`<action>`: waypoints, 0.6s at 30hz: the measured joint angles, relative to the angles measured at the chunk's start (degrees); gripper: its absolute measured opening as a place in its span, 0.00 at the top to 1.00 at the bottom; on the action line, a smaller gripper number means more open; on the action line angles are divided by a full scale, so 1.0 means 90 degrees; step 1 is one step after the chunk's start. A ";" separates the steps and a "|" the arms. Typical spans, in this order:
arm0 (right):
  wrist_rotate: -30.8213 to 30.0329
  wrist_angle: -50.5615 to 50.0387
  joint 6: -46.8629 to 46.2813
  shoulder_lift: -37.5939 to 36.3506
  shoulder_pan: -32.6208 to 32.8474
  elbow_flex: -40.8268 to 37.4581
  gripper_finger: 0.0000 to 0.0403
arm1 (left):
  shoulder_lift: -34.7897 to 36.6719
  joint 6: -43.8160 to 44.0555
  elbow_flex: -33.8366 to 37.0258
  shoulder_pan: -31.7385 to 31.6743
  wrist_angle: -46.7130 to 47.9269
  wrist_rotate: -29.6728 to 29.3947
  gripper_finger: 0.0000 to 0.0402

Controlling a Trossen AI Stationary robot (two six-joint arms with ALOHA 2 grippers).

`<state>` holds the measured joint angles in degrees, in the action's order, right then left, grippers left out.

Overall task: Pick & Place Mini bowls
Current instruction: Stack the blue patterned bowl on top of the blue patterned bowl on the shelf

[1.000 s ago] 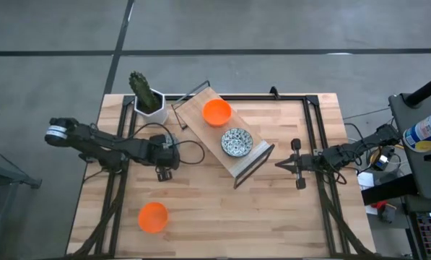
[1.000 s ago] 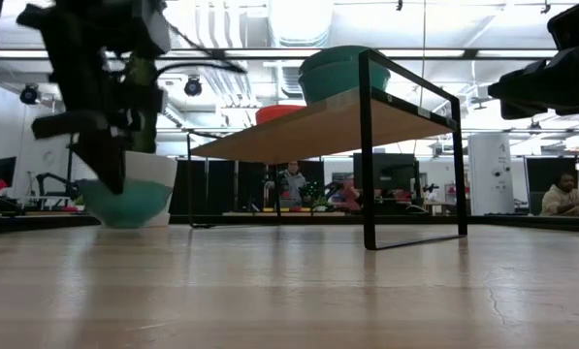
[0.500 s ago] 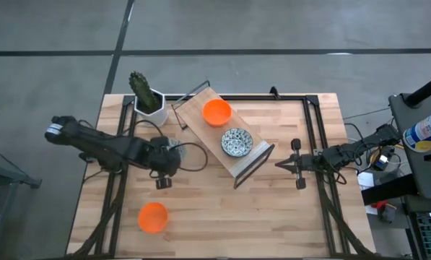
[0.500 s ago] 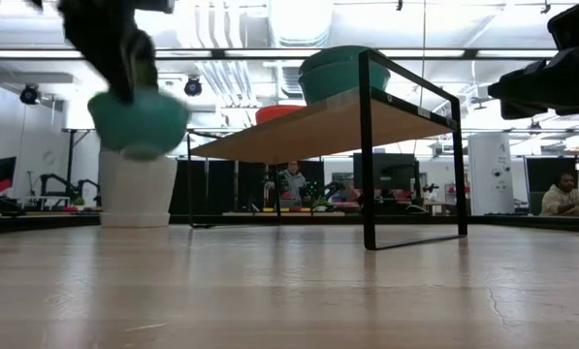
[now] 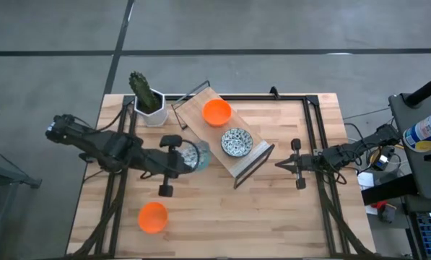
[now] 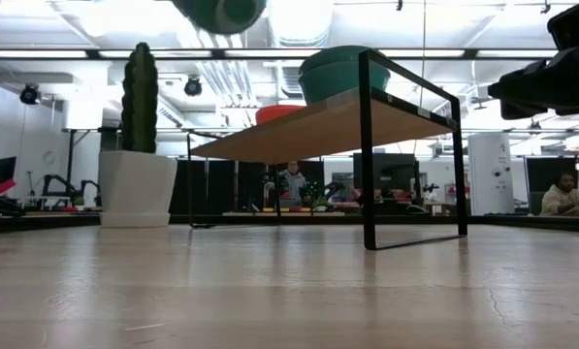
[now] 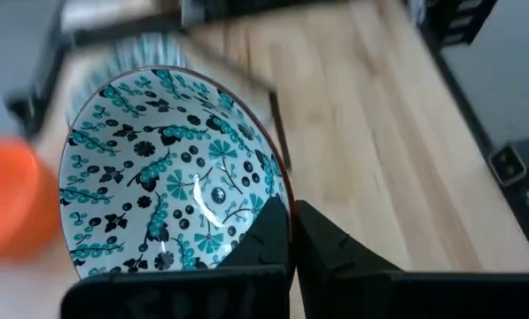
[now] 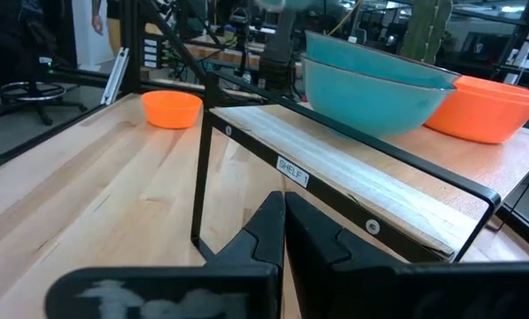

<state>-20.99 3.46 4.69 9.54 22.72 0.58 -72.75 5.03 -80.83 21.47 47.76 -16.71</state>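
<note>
My left gripper (image 7: 291, 232) is pinched nearly shut on the rim of a floral bowl (image 7: 167, 168), one finger inside the rim and one outside. I hold the bowl (image 5: 193, 156) in the air, above the table (image 5: 222, 209) and just beside the shelf's (image 5: 233, 167) lower-left edge. In the low view it hangs high, well clear of the tabletop. On the shelf sit a stack of orange bowls (image 5: 216, 112) and a stack of two floral bowls (image 5: 237, 141), close together. Another orange bowl (image 5: 152, 217) lies near the table's front left, with bare wood around it. The cactus pot (image 5: 149, 108) stands at the back left corner. My right gripper (image 5: 294, 165) waits beside the shelf's right end, fingers closed on nothing.
</note>
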 joint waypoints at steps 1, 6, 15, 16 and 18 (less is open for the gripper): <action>0.0000 0.0000 0.0009 0.0000 0.0000 0.0000 0.98 | -0.0009 -0.0263 -0.0047 -0.0005 -0.0150 -0.0005 1.00; 0.0000 0.0000 -0.0001 0.0000 -0.0001 0.0000 0.98 | -0.0105 -0.1769 -0.0068 -0.0042 -0.0955 -0.0162 1.00; 0.0000 0.0000 0.0027 0.0000 0.0000 0.0000 0.98 | -0.1295 -0.3358 -0.1040 -0.0576 -0.0666 -0.0157 1.00; 0.0000 0.0000 0.0018 0.0000 -0.0001 0.0000 0.98 | -0.1456 -0.3428 -0.1297 -0.0658 -0.0512 -0.0160 1.00; 0.0000 0.0000 -0.0002 0.0000 0.0000 0.0000 0.98 | -0.1792 -0.3563 -0.1785 -0.0809 -0.0033 -0.0184 1.00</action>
<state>-20.99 3.46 4.67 9.54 22.71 0.58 -88.87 -27.03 -96.90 14.19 47.46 -18.37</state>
